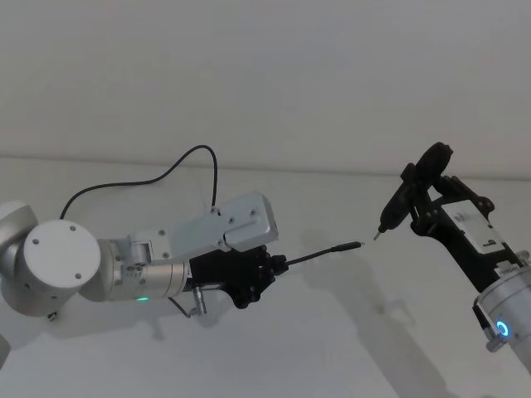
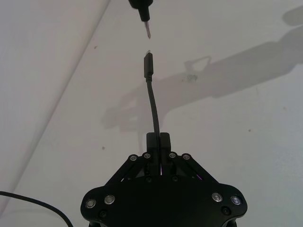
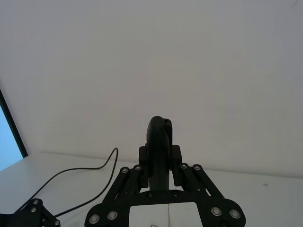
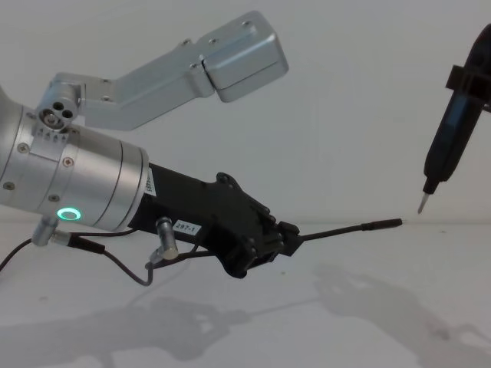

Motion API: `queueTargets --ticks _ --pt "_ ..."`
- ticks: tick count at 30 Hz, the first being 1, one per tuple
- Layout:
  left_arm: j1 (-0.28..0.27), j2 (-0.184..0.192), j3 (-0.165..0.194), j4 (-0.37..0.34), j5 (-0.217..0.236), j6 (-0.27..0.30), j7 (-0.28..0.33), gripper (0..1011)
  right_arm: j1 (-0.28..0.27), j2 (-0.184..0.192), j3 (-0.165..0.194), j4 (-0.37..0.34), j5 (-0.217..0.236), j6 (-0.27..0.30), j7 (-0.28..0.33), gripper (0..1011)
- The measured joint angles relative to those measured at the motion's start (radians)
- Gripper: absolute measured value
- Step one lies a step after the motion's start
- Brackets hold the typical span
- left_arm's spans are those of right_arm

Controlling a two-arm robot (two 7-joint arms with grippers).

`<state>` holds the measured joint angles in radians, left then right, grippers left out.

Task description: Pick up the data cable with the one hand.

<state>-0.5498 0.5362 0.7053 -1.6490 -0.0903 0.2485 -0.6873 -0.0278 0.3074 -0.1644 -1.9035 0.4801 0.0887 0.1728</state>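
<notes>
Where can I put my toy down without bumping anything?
The white table is bare at its near edge, between the left hand and the right hand. It gets crowded where the data cable plug nearly meets the pen tool, and behind the left arm, where the cable loops.

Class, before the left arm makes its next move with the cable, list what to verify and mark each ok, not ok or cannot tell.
1. Left gripper shut on the data cable: ok.
2. Plug off the table: ok.
3. Plug apart from the pen-shaped tool tip: ok, a small gap.
4. Right gripper shut on the pen-shaped tool: ok.
5. Trailing cable free of snags: cannot tell.
</notes>
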Motion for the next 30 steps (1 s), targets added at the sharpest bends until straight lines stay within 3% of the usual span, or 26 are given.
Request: queueTargets --ticks 17,30 --pt "-0.001 0.004 0.001 -0.005 0.001 -0.007 -0.004 35 0.038 -0.010 -0.025 0.058 -0.001 0.001 0.012 268" --pt "-0.001 0.005 0.001 -0.006 0.001 -0.009 -0.006 35 0.046 -0.013 -0.035 0.063 -0.010 0.004 0.013 268"
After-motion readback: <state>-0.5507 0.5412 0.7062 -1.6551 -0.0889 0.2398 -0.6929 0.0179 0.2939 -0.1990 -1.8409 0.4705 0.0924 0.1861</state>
